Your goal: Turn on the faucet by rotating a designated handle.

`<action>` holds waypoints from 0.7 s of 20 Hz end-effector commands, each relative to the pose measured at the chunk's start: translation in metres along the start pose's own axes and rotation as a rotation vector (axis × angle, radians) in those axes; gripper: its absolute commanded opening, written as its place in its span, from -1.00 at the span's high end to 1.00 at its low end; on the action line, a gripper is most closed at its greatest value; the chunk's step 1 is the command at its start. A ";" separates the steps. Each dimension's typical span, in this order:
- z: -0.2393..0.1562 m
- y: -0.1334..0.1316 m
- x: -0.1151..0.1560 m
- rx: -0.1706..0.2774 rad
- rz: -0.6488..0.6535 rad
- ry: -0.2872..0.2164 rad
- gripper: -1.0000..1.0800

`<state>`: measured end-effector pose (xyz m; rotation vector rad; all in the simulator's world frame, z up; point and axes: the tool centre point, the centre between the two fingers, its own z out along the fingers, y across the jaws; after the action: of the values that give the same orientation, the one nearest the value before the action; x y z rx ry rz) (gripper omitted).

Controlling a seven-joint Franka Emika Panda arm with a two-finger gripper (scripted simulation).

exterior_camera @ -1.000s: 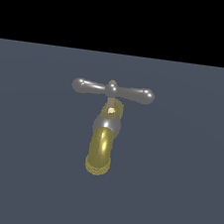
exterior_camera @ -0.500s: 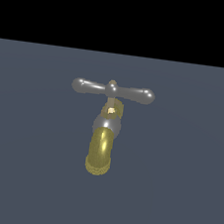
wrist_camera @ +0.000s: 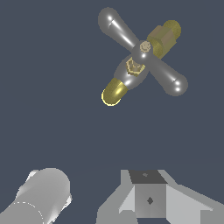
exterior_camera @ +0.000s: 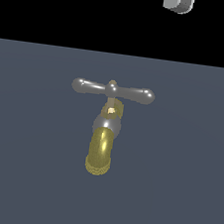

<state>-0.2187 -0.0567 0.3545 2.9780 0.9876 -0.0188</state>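
Observation:
The faucet (exterior_camera: 103,133) stands on the dark grey floor, its gold ribbed spout (exterior_camera: 99,155) pointing toward the exterior camera. The handle (exterior_camera: 112,90), a glossy grey crossbar, lies level on top with one arm to the exterior view's left and one to its right. From the wrist view I look down on the handle (wrist_camera: 142,54) and the spout (wrist_camera: 113,92) from well above. Only a grey block of my gripper (wrist_camera: 148,199) shows there; its fingers are not clearly seen. Nothing is held, and the gripper is far from the handle.
A light grey part of my arm (exterior_camera: 178,2) pokes in at the top of the exterior view, right of the faucet. A grey cylinder of the arm (wrist_camera: 41,197) shows in the wrist view. Dark grey floor (exterior_camera: 183,193) surrounds the faucet.
A grey part of the arm has come into the top of the exterior view. The faucet and its handle have not moved.

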 end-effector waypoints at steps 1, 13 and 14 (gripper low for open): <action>0.013 0.007 0.002 -0.001 -0.065 0.001 1.00; 0.074 0.036 0.018 -0.005 -0.363 0.004 1.00; 0.079 0.038 0.019 -0.005 -0.387 0.004 1.00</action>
<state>-0.1852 -0.0750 0.2834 2.7612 1.4895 -0.0123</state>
